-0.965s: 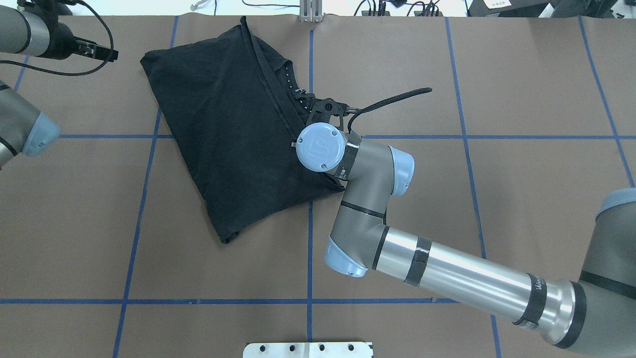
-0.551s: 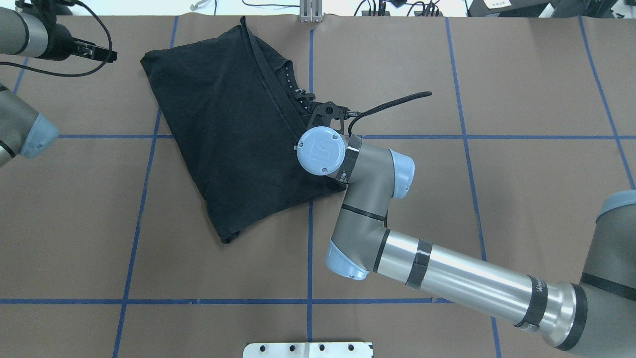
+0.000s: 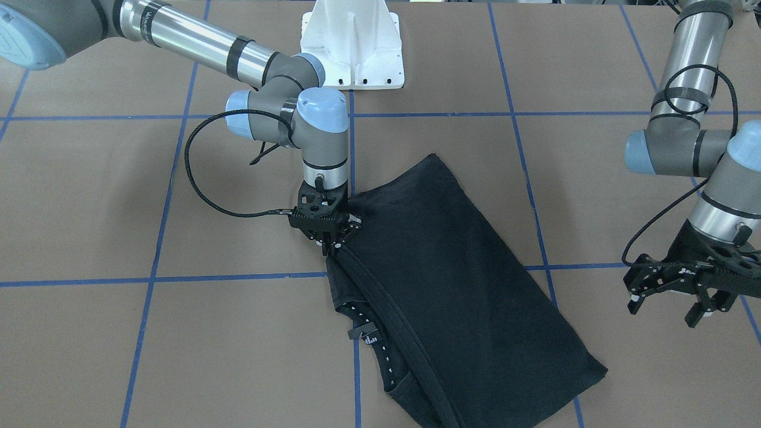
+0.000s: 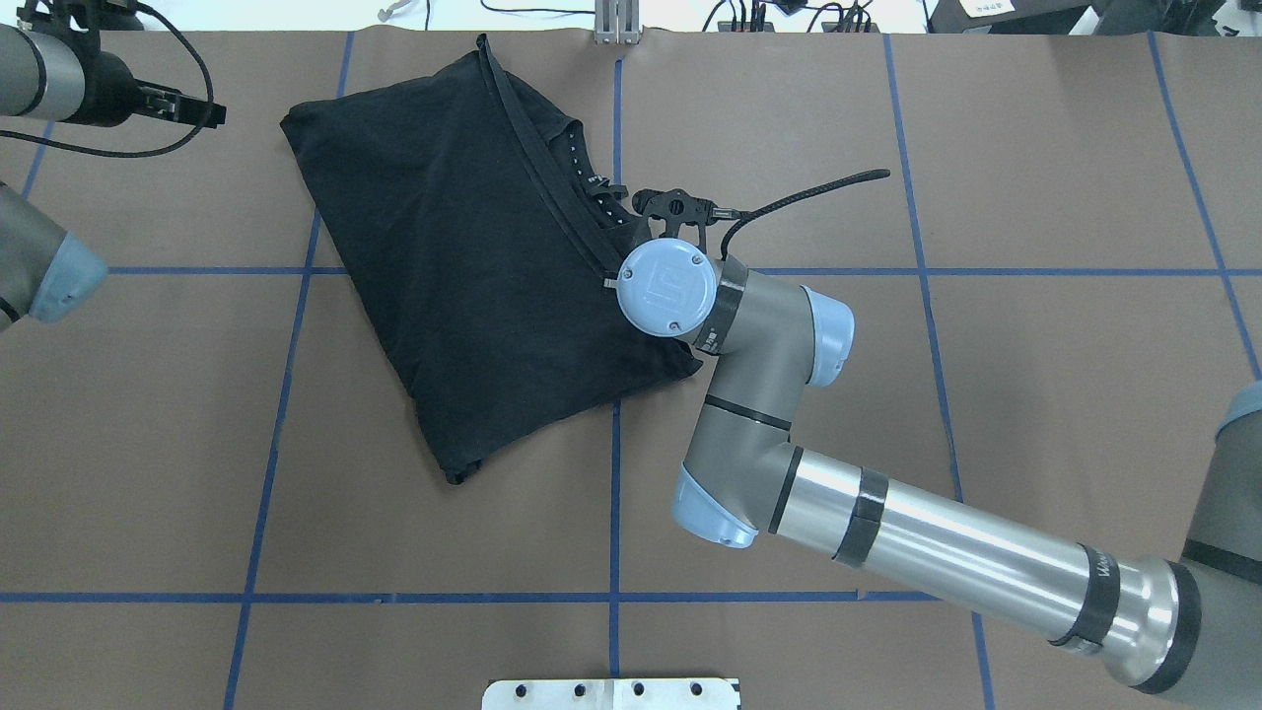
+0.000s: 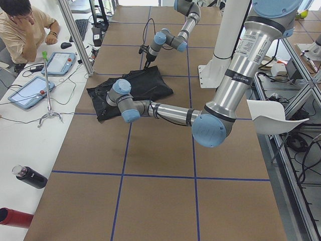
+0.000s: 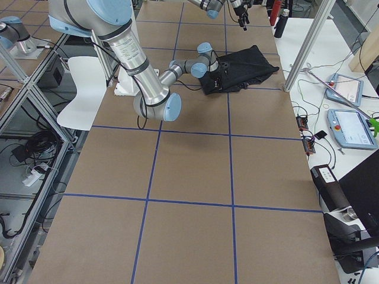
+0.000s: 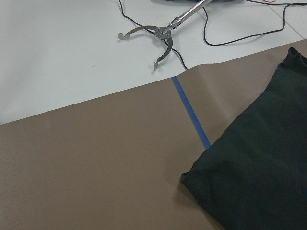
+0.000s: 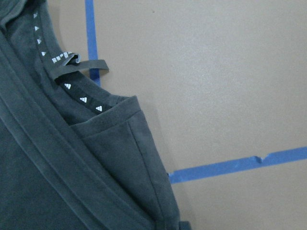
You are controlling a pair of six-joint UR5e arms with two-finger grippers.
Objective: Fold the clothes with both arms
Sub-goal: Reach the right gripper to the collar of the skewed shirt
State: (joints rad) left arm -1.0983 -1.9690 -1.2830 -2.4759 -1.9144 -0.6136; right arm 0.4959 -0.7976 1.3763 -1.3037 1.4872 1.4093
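Observation:
The black T-shirt (image 4: 463,247) lies folded on the brown table, with its collar and white-marked neck tape along its right edge (image 8: 81,98). It also shows in the front view (image 3: 452,285). My right gripper (image 3: 329,248) slants down at that edge beside the collar. Its fingers are closing on the fabric. From overhead the wrist covers them (image 4: 663,211). My left gripper (image 3: 663,312) is open and empty. It hovers beyond the shirt's far left corner (image 4: 202,108). The left wrist view shows that corner (image 7: 259,177). The print is hidden.
The white pedestal base (image 3: 352,47) stands at the robot's side of the table. A metal stand rests on the white surface past the table's far edge. An operator (image 5: 20,25) sits at a side desk with tablets. Blue tape lines grid the table.
My right gripper has moved right and a little farther away, and the shirt's right side has shifted right with it. My left gripper has barely moved.

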